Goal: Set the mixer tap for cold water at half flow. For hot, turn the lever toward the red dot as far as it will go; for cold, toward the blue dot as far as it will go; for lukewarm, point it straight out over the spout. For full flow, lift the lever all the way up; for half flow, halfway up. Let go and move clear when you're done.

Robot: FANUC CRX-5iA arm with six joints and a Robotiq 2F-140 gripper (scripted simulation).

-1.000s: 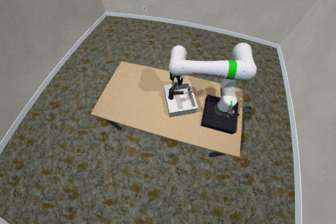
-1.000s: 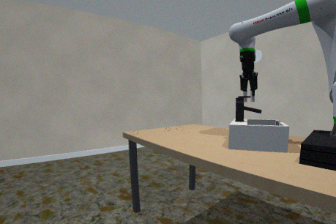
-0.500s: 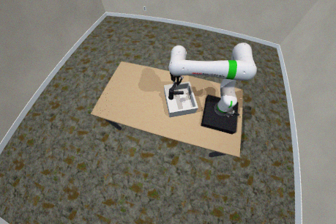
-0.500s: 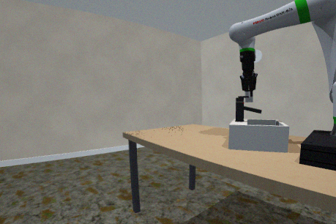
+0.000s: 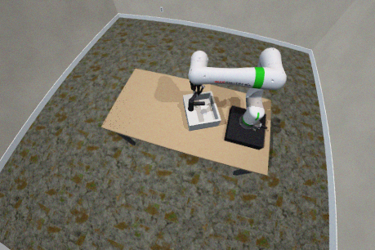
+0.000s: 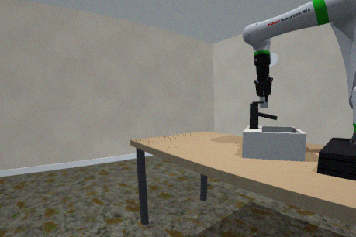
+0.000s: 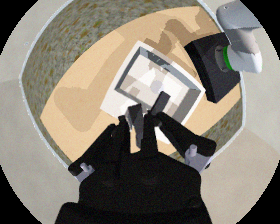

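A black mixer tap (image 5: 190, 105) (image 6: 254, 117) stands at the left rim of a white sink basin (image 5: 204, 124) (image 6: 273, 146) (image 7: 118, 100) on the table. Its spout (image 6: 268, 115) points out over the basin. My gripper (image 5: 195, 95) (image 6: 262, 104) (image 7: 137, 110) comes straight down from above and is shut on the tap's lever (image 6: 259, 102) at the top of the tap body. The lever looks low, near level, in the side view. In the wrist view the fingers hide most of the lever. I cannot make out the red and blue dots.
The wooden table (image 5: 151, 110) (image 6: 205, 152) carries the basin and the arm's black base block (image 5: 247, 133) (image 6: 341, 156) (image 7: 211, 70), just right of the basin. The arm's forearm spans above the basin.
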